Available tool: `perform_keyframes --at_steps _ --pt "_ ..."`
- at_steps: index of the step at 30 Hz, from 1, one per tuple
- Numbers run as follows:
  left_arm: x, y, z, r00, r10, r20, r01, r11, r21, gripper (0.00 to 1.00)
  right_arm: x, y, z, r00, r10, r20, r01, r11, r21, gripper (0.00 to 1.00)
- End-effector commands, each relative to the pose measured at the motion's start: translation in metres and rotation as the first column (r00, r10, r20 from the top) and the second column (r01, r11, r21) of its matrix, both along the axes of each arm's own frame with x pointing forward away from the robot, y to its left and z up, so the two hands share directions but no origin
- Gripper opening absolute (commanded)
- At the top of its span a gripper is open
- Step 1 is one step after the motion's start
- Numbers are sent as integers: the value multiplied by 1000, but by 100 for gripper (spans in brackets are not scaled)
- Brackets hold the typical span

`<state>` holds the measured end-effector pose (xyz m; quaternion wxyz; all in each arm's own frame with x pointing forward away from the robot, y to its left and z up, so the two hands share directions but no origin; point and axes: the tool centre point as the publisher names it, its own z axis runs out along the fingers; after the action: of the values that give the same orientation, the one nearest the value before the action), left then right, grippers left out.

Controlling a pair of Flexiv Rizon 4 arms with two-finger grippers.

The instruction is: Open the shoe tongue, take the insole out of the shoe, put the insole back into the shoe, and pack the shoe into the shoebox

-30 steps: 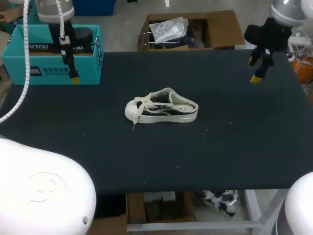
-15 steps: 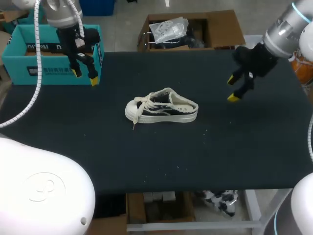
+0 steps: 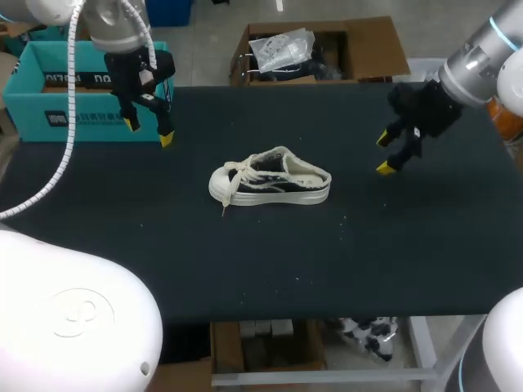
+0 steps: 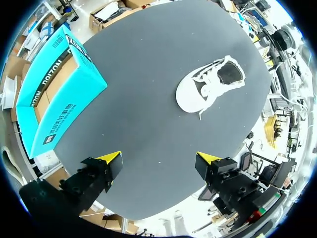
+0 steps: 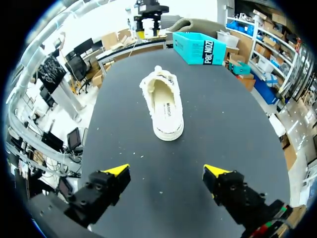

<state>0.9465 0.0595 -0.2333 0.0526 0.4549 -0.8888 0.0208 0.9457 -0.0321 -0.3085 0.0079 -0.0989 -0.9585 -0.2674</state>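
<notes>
The left fingers (image 3: 166,140) and right fingers (image 3: 382,167) have been brought closer to the shoe (image 3: 271,180), set mid-bench (image 3: 245,269). Both pairs are spread apart and nothing is gripped. The tongue is judged not yet opened.

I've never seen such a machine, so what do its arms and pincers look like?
Both arms are silver-grey tubes: the left arm carries a white ribbed hose, the right arm bears a thin blue ring. The left pincer and right pincer are black blocks, each with two fingers tipped bright yellow.
</notes>
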Motion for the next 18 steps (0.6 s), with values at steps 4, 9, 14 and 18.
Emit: perform_keyframes --at_steps 4,9,14,18 --pt "1 -39 1 938 342 -57 -341 940 30 100 1 21 -21 1000 -21 19 20 999 31 100" --pt "-6 -68 0 876 476 -81 -471 879 74 100 4 49 -43 999 -11 48 7 995 96 100" --pt "-9 -92 -6 820 569 -61 -561 820 113 100 7 70 -62 999 -16 46 10 990 140 100" --pt "-10 -108 -12 797 601 -61 -589 796 138 100 9 81 -73 999 -23 45 16 985 169 100"
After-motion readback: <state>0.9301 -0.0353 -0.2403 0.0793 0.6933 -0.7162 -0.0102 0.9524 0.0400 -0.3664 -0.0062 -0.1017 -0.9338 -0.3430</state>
